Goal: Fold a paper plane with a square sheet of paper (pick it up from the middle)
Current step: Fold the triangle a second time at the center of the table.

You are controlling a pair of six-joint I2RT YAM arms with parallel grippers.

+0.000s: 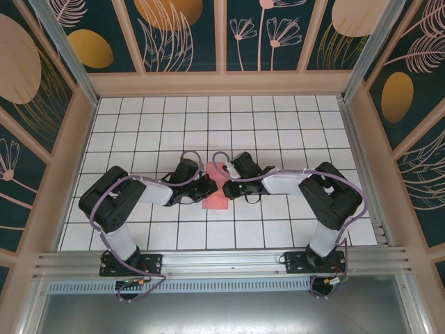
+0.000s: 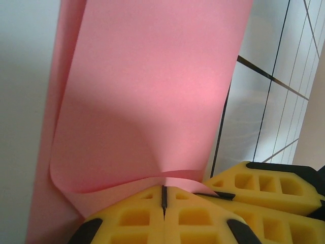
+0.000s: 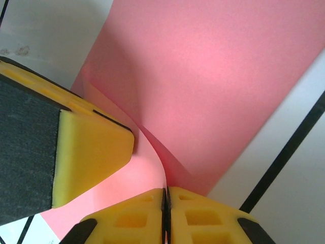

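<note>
The square sheet of paper is salmon pink and lies as a narrow folded strip on the white tiles in the middle of the table. My left gripper meets it from the left and my right gripper from the right, almost tip to tip. In the left wrist view my left gripper is shut, a curled edge of the paper pinched between its yellow pads. In the right wrist view my right gripper is slightly open at a raised edge of the paper. The left gripper's fingertip rests beside it.
A white gridded table is boxed in by a wooden frame and patterned walls. A metal rail runs along the near edge at the arm bases. Both arms are folded low toward the centre.
</note>
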